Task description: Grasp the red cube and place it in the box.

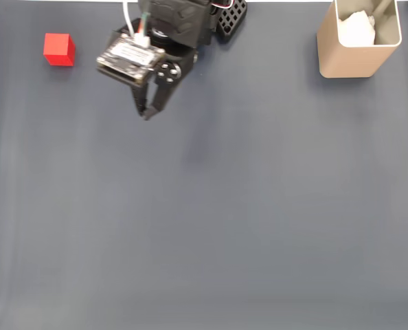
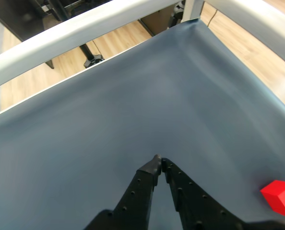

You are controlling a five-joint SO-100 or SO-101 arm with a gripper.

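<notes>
gripper (image 1: 146,113): fingertips together, nothing held, hanging over bare surface (image 1: 211,227); tips meet at a point in the wrist view (image 2: 158,159)
red cube (image 1: 58,49): near the top-left corner in the fixed view, resting on the surface, apart from the gripper
key relation: cube lies left and a bit up from the fingertips in the fixed view; low right of the fingers in the wrist view (image 2: 281,197)
box (image 1: 358,41): top right, upright, well apart from the cube, white lump (image 1: 356,27) inside
next move (judgement): open up, swing toward the cube
stage: grasp not yet begun

Soft, even light covers the table (image 1: 204,227) in both views; shadows are faint, focus sharp, no glare.
</notes>
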